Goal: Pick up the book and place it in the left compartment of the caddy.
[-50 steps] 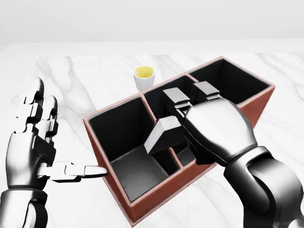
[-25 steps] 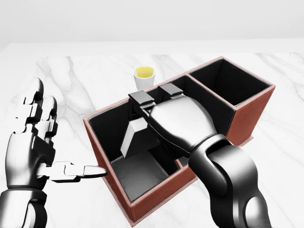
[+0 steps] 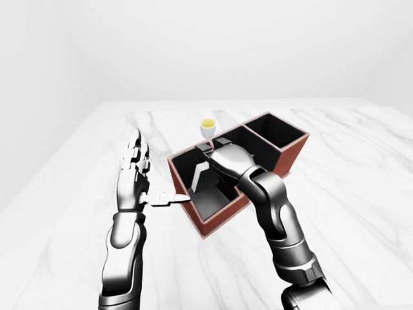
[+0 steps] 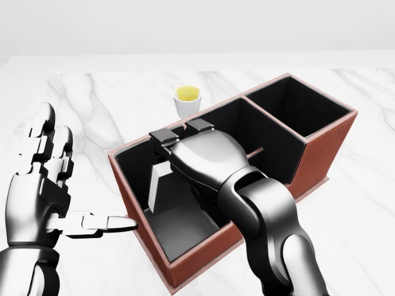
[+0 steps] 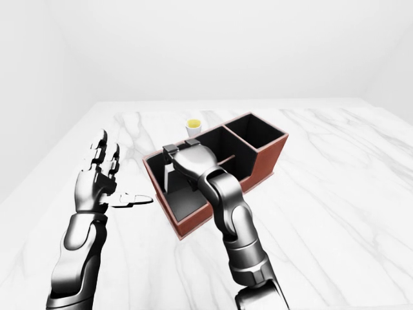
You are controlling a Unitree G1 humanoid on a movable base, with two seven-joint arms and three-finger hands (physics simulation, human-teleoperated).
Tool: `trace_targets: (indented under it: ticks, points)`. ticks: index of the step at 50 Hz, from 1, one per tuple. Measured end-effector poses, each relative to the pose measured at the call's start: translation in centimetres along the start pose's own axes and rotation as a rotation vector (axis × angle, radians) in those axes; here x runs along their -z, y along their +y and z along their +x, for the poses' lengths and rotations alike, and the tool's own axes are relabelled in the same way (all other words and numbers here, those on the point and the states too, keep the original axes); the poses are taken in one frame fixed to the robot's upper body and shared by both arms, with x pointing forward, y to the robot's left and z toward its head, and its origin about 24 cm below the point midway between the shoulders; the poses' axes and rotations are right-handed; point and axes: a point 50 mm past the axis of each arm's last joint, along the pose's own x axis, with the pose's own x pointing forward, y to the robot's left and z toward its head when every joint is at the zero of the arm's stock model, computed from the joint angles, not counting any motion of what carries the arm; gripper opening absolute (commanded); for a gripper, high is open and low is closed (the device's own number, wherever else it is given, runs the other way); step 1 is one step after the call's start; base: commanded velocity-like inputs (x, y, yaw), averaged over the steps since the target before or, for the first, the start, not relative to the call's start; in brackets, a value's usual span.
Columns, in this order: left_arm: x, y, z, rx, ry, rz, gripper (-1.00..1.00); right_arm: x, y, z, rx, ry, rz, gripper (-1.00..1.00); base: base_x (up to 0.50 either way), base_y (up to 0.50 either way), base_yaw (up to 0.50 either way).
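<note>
Book (image 4: 158,182) upright under right hand (image 4: 200,157), inside caddy's (image 4: 321,148) left compartment

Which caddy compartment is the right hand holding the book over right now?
The leftmost compartment in the head view, at the caddy's near end. The right hand holds the book upright inside it; the other two compartments are empty.

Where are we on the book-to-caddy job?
Done: the grey book is picked up and carried over the left compartment of the red-brown, black-lined caddy.
In hand: the right hand grips its top; the book stands nearly upright inside that compartment, whether it touches bottom is unclear.
Left: release and withdraw. The left hand is open beside the caddy.
</note>
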Motion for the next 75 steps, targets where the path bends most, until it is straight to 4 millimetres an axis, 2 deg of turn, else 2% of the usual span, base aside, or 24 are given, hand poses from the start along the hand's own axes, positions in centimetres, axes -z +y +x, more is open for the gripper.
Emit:
trace_targets:
  ticks: [23,37,44,75]
  points:
    - [0.2,0.0,-0.1,0.0,0.008,-0.001,1.0,0.4,1.8,2.0,-0.111,0.029,-0.014,-1.0,0.0,0.0,0.0]
    - [0.4,0.0,0.0,0.0,0.016,-0.002,1.0,0.5,1.7,5.2,-0.114,0.036,-0.043,-1.0,0.0,0.0,0.0]
    - [0.4,0.0,0.1,0.001,0.016,-0.002,1.0,0.5,1.9,6.1,-0.111,0.04,-0.057,-1.0,0.0,0.0,0.0]
    - [0.4,0.0,-0.1,0.002,0.02,-0.001,1.0,0.5,4.2,6.6,-0.146,0.05,-0.06,-1.0,0.0,0.0,0.0]
